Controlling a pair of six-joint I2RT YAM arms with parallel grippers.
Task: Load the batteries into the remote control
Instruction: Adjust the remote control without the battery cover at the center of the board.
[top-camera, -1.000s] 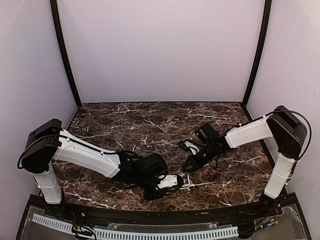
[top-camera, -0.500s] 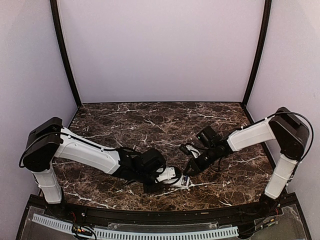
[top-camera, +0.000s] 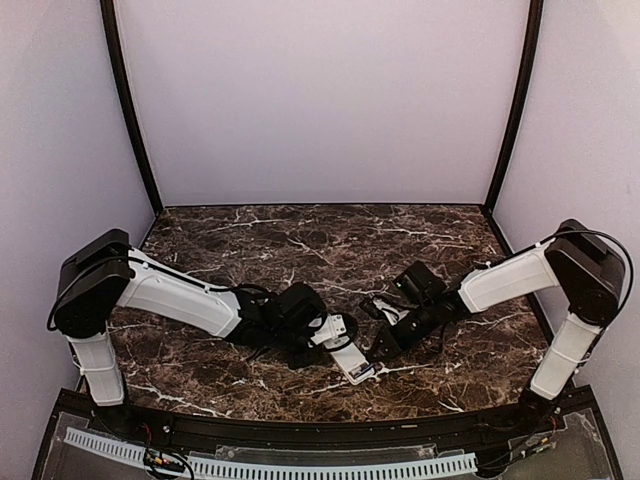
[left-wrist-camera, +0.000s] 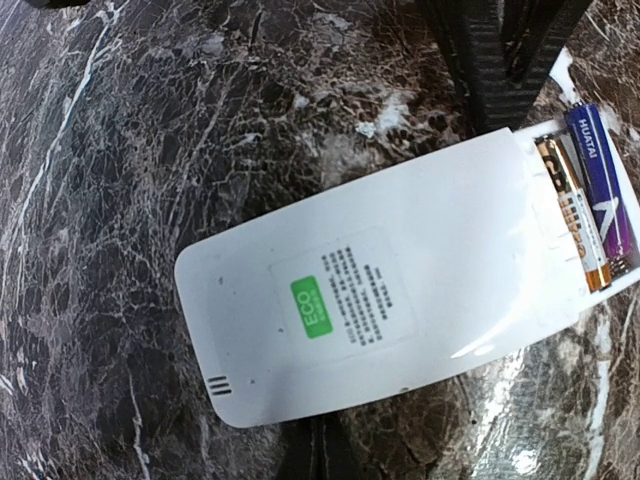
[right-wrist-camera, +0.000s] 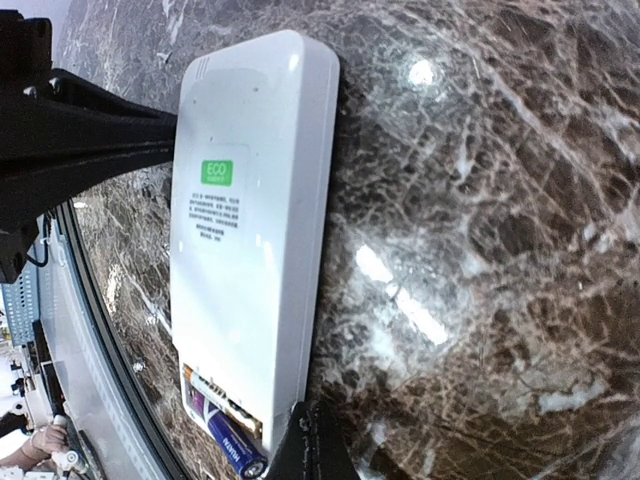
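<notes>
While it lies back-up on the dark marbled bench close to the near edge, the white remote control sits between the two pincers, its green ECO sticker and printed label facing upward. The compartment at one end stands open, and two batteries lie side by side in it: one purple, marked HUATAI, on the outer side, the other copper and black just beside it.

The left pincer extends from the left and stands at the end of the remote away from the batteries. Its dark fingers rest against one long edge of the casing, toward that same end.

The right pincer extends from the right, just beside the remote. Its carbon-weave fingers touch the opposite long edge, at the corner by the open compartment.

Both fingers of each pincer show, shut together, against the casing. Neither pincer is open or clamped on the remote.
</notes>
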